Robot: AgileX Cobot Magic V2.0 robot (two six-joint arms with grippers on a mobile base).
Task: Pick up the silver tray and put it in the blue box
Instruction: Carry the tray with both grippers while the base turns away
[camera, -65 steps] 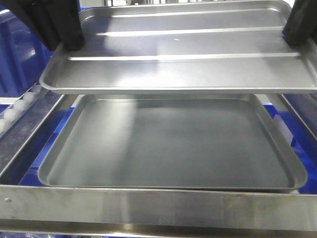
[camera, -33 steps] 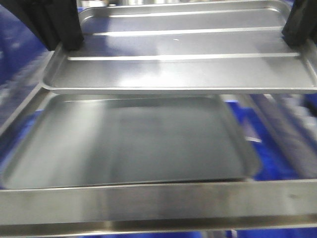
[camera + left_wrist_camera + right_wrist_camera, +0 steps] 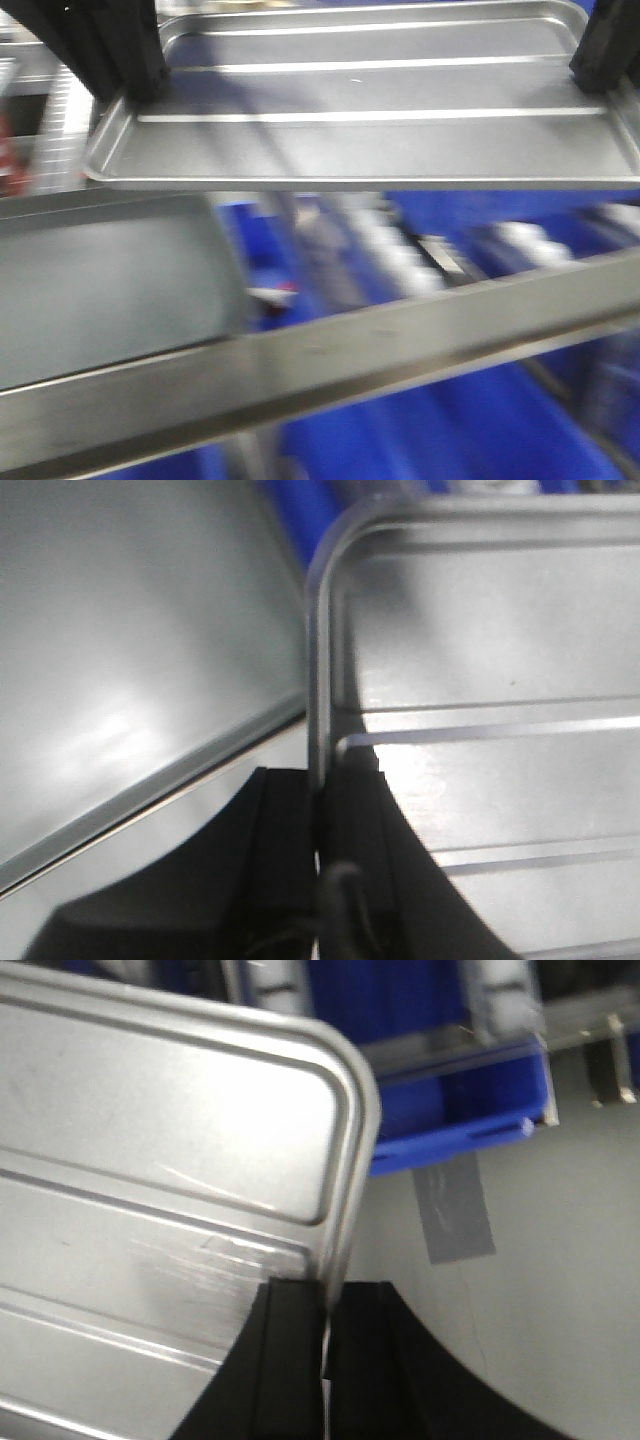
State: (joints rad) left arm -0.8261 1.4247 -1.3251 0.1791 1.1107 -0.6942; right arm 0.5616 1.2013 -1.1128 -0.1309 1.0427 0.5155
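silver tray (image 3: 370,140) | judged stiff, light, slippery | rims are clamped by left claw (image 3: 320,792) and right claw (image 3: 325,1298) at opposite ends

From the front we look slightly down across the silver tray (image 3: 370,140), close up. Our wrist cameras sit just behind the left gripper (image 3: 322,810) and right gripper (image 3: 326,1320) (very near), sharing that tray's rim.

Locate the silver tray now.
Front view: the silver tray hangs across the top, clamped by the left end effector and right end effector, higher than the grey tray at lower left.
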